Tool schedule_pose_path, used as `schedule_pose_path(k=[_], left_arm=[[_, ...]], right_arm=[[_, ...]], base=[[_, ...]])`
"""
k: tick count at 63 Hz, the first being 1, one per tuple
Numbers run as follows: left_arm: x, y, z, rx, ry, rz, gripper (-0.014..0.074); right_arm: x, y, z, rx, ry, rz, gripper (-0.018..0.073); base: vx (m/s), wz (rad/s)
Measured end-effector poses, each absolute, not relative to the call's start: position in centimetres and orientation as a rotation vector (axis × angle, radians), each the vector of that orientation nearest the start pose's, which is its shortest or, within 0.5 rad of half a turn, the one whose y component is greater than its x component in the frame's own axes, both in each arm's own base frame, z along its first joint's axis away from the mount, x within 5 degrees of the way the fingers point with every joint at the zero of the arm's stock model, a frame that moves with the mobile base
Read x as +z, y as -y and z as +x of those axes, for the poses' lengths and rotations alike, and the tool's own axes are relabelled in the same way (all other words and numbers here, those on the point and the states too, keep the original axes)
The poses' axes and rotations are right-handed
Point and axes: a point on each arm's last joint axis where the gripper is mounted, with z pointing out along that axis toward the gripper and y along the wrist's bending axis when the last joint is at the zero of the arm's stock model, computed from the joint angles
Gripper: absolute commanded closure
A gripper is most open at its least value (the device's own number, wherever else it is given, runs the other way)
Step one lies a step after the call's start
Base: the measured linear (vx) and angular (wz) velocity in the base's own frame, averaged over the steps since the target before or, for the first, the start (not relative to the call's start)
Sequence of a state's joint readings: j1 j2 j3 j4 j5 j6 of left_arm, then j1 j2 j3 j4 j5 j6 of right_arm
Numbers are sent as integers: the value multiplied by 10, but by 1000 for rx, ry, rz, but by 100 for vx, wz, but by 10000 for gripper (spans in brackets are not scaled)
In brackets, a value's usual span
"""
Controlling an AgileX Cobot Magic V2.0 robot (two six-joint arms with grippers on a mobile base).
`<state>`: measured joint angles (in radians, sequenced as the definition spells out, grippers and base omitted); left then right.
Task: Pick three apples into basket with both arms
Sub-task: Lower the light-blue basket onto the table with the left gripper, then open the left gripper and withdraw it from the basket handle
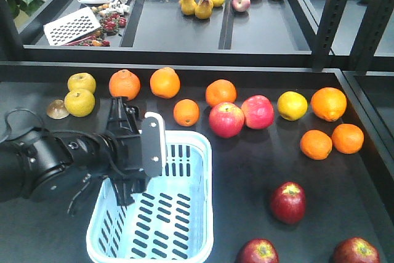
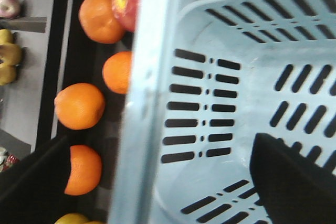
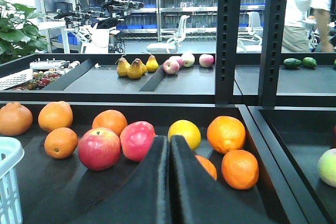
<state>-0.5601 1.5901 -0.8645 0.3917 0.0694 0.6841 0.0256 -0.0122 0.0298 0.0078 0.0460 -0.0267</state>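
Three dark red apples lie on the black tray at the front right: one [image 1: 287,202], a second [image 1: 257,252] with a yellow-green patch at its stem, and a third [image 1: 356,250]. The light blue basket [image 1: 154,214] stands front left with nothing in it. My left gripper [image 1: 130,170] hangs over the basket's far left rim. In the left wrist view my left gripper [image 2: 157,140] is open, one finger [image 2: 26,182] outside the basket wall [image 2: 142,103] and one inside. My right gripper [image 3: 169,137] is shut and holds nothing; it is out of the front view.
Oranges [image 1: 165,82], two pink-red apples [image 1: 226,119], a lemon [image 1: 292,105] and yellow-green fruit [image 1: 80,102] line the tray's far side. A raised rim [image 1: 184,64] divides it from a rear tray holding pears [image 1: 197,3]. Metal posts [image 1: 333,10] stand at the right.
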Motion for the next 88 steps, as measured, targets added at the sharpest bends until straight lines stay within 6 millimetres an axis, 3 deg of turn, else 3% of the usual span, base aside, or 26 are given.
schedule_pose_path(k=[15,36,51,75,88], left_arm=[[233,168,269,313,-1588,1636,-31],[292,137,235,376,-1624,1527,-8],[348,105,191,242,-1706,1120,11],[391,44,129,129,-1791,523,11],[402,17,93,87,-1755,373,11]], right_arm=[[200,-1,57,6,-1547,-35,568],[200,-1,57,6,-1547,-35,568],[200,-1,57,6,-1547,-35,568],[200,-1,57,6,-1547,-35,568],[200,-1,57,6,-1547,-35,568]], base=[[0,0],[0,0],[0,0],[0,0],[0,0]])
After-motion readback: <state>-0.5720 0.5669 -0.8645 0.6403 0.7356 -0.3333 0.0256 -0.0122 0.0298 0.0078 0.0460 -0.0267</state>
